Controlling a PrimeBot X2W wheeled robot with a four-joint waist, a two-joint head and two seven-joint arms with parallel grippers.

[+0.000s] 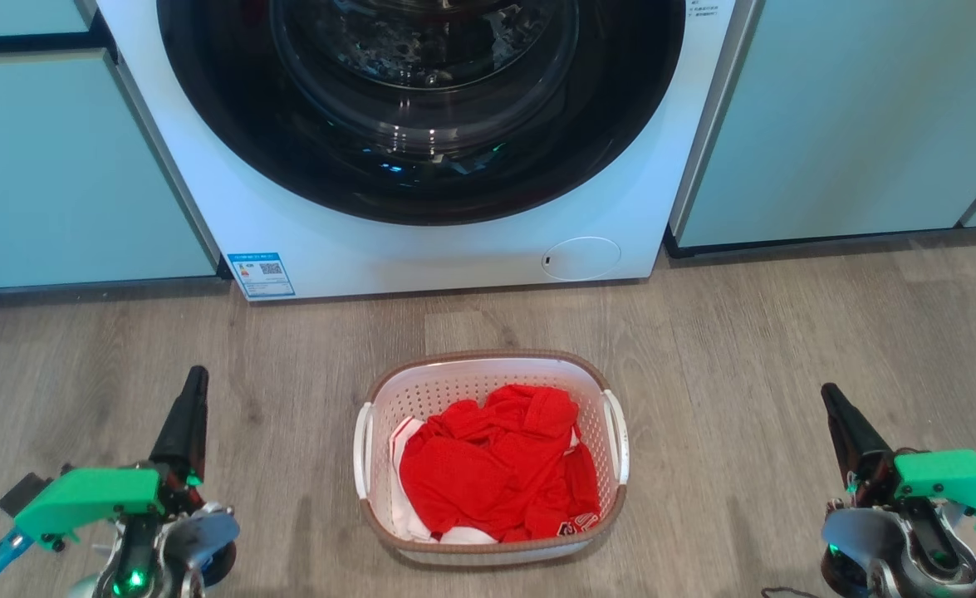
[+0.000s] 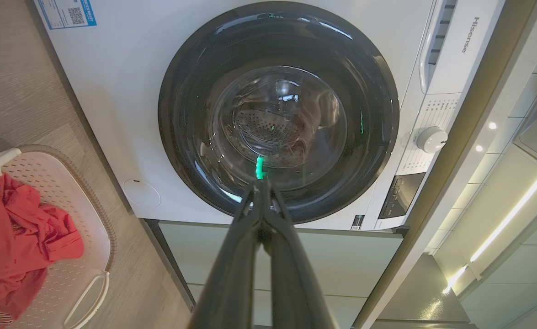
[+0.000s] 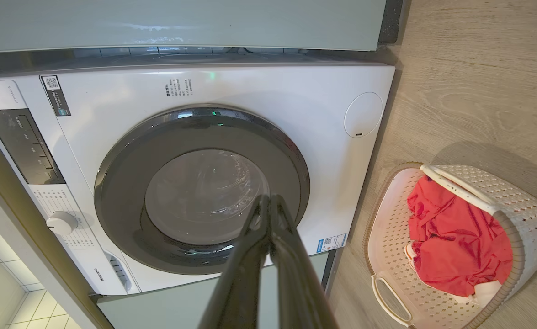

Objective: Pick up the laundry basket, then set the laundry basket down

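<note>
The laundry basket (image 1: 471, 382) stands on the wooden floor in front of the washing machine, white and perforated with a brown rim and a white handle on each side. Red clothing (image 1: 496, 465) fills it. The basket (image 2: 81, 256) also appears at the left wrist view's lower left and, as the basket (image 3: 515, 201), at the right wrist view's lower right. My left gripper (image 1: 195, 378) is shut, well to the basket's left. Well to its right, my right gripper (image 1: 830, 394) is shut too. Neither touches the basket or holds anything.
The white washing machine (image 1: 421, 249) with its dark round door stands just behind the basket. Pale green cabinets (image 1: 64, 166) flank it on both sides. Bare wooden floor (image 1: 728, 374) lies between the basket and each gripper.
</note>
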